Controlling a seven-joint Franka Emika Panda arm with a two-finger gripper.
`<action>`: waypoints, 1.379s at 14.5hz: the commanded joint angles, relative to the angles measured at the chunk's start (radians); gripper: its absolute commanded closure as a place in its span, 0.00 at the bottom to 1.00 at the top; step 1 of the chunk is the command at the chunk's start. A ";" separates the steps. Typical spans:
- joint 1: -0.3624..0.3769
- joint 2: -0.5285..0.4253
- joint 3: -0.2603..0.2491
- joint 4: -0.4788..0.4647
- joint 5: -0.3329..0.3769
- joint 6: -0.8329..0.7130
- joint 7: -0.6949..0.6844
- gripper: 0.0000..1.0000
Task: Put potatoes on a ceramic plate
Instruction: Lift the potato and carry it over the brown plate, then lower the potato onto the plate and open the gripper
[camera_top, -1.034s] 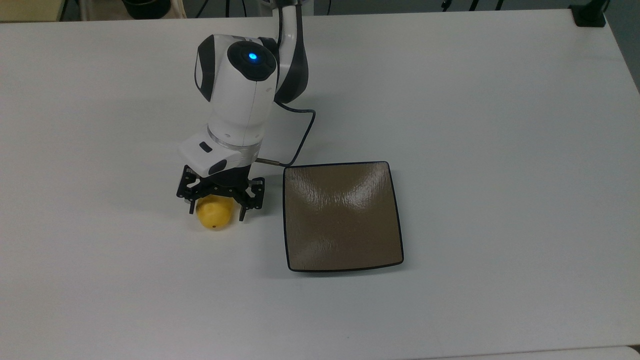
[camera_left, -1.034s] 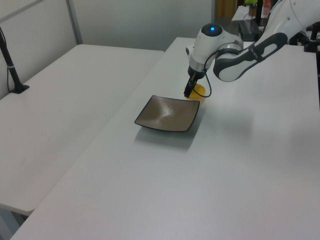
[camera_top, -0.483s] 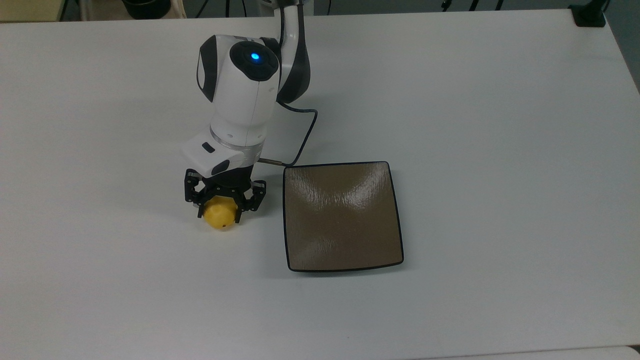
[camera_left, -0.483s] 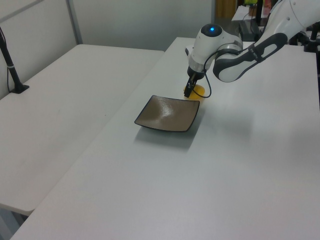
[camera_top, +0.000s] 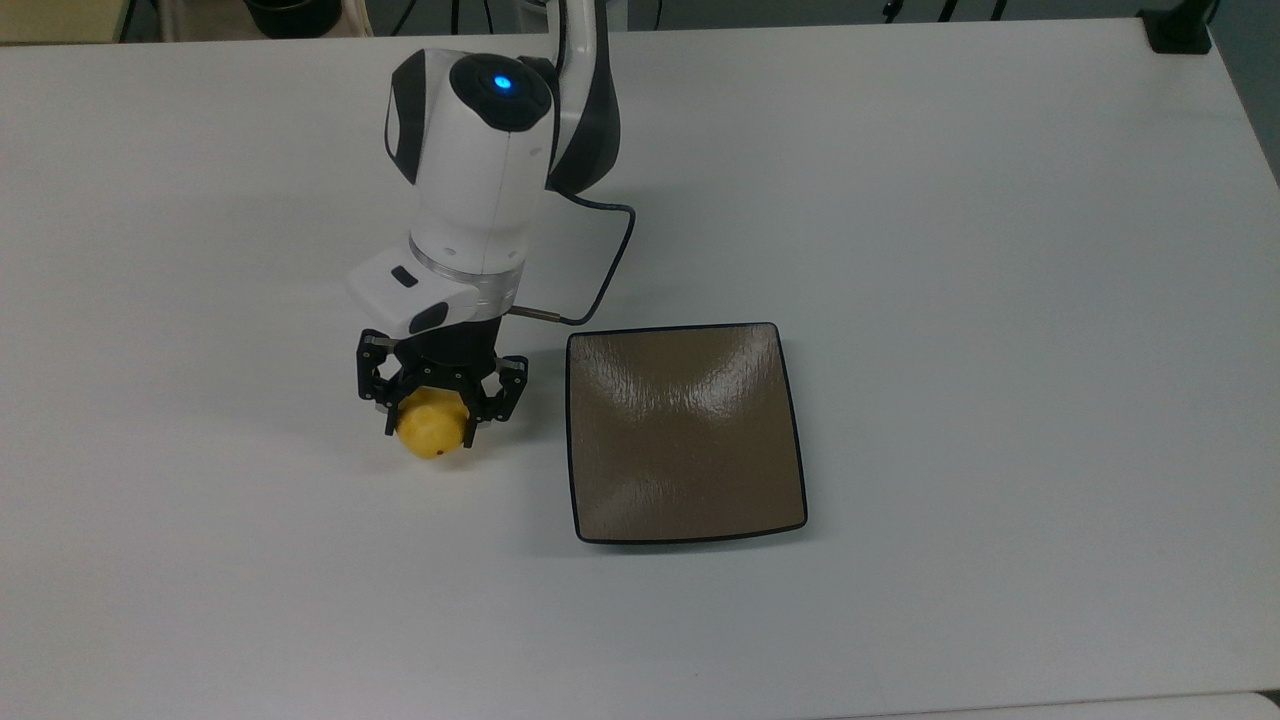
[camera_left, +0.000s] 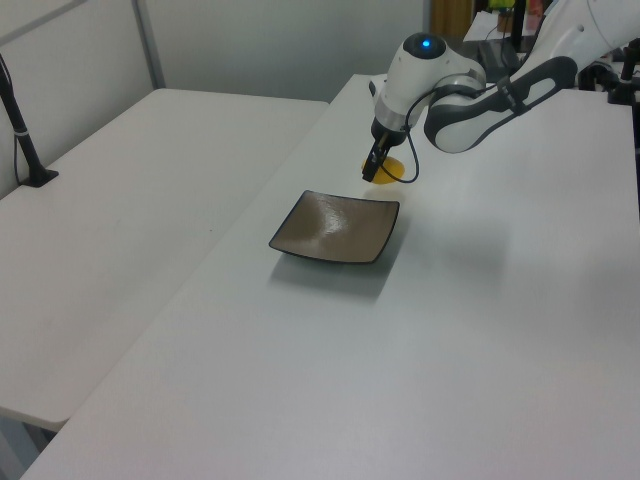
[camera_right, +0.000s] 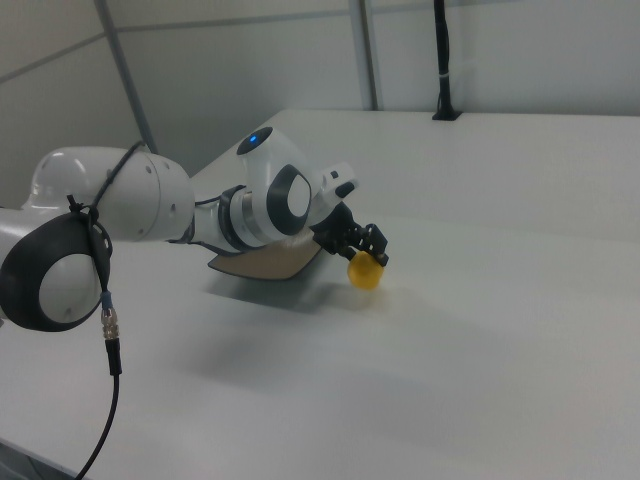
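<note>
Gripping the lumpy yellow potato (camera_top: 430, 436), the hand (camera_top: 432, 428) hangs beside the glossy square plate (camera_top: 686, 434).

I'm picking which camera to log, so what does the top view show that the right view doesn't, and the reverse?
Top view alone: the whole square ceramic plate, bare, lying to the top view's right of the potato, apart from it, plus a cable looping off the wrist.

Right view alone: a gap with shadow beneath the potato, so it looks lifted off the table; the arm hides most of the plate there.

Both: the claw shut on the yellow potato, and the blue light on the arm.
</note>
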 joint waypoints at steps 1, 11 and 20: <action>-0.015 -0.055 0.032 0.021 0.127 -0.026 0.017 0.73; -0.003 -0.075 0.147 0.100 0.241 -0.193 0.489 0.73; -0.003 -0.062 0.204 0.078 0.237 -0.233 0.514 0.00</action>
